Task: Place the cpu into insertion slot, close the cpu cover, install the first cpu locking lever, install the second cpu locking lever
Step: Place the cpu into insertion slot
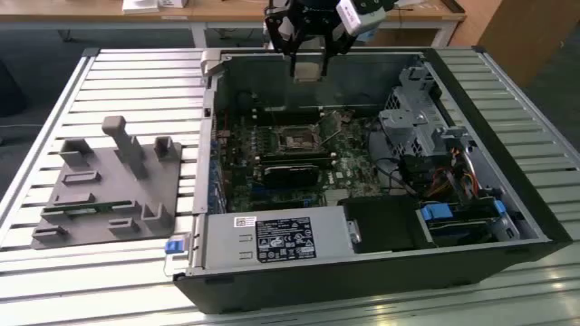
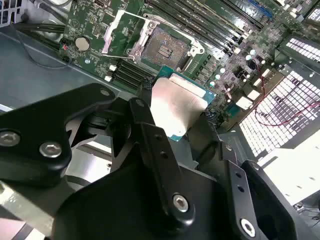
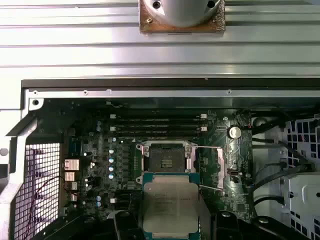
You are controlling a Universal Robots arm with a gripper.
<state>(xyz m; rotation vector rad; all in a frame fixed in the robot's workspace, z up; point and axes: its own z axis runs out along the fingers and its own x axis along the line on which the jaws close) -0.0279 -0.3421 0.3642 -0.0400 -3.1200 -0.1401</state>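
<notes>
My gripper (image 1: 308, 68) hangs above the back wall of the open computer case, shut on the cpu (image 1: 308, 77). In both wrist views the cpu (image 2: 177, 105) (image 3: 170, 207) is a silver-grey square on a green-edged base, clamped between the black fingers (image 2: 150, 125). The insertion slot (image 1: 295, 139) (image 2: 165, 47) (image 3: 165, 157) lies bare on the green board, well below the chip. The cpu cover (image 2: 125, 30) (image 3: 217, 165) stands flipped open beside the slot. Thin wire levers (image 3: 210, 147) are raised along the cover.
A black fan shroud (image 1: 290, 170) sits just in front of the slot. The power supply (image 1: 272, 238) fills the case's near side, and a drive cage (image 1: 426, 129) with cables is at the exterior view's right. A grey fixture (image 1: 109, 183) rests on the slatted table.
</notes>
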